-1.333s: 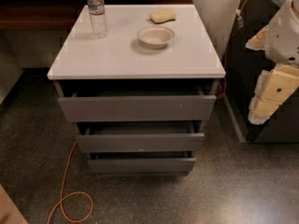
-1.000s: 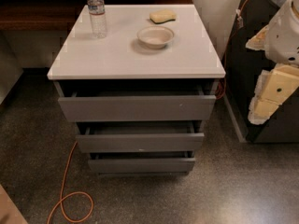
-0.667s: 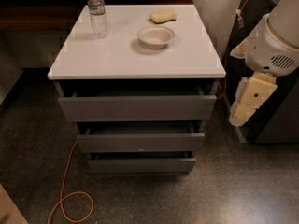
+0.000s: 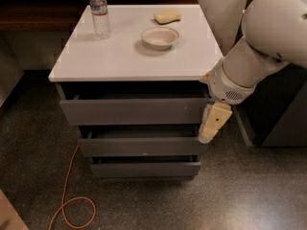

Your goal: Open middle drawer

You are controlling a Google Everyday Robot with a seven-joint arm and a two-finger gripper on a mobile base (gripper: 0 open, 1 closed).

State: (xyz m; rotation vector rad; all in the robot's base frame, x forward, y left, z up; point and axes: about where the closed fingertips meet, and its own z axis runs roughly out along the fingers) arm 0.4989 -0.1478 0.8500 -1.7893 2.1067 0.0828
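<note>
The middle drawer (image 4: 141, 146) is a flat dark-grey front, second of three under the white cabinet top (image 4: 115, 56), with a tiny white speck near its lower edge. It stands slightly pulled out, like the top drawer (image 4: 134, 110) and bottom drawer (image 4: 144, 169). My gripper (image 4: 211, 128) hangs cream-coloured from the white arm (image 4: 259, 47), fingers pointing down, at the right end of the drawers, between the top and middle fronts.
A water bottle (image 4: 99, 11), a beige bowl (image 4: 159, 37) and a yellow sponge (image 4: 167, 16) sit on the cabinet top. An orange cable (image 4: 67, 195) loops on the dark floor at the left. A dark cabinet (image 4: 283, 114) stands to the right.
The arm has swung left and forward from the right edge, bringing the gripper to the right end of the drawer fronts. The drawers and tabletop items have not moved.
</note>
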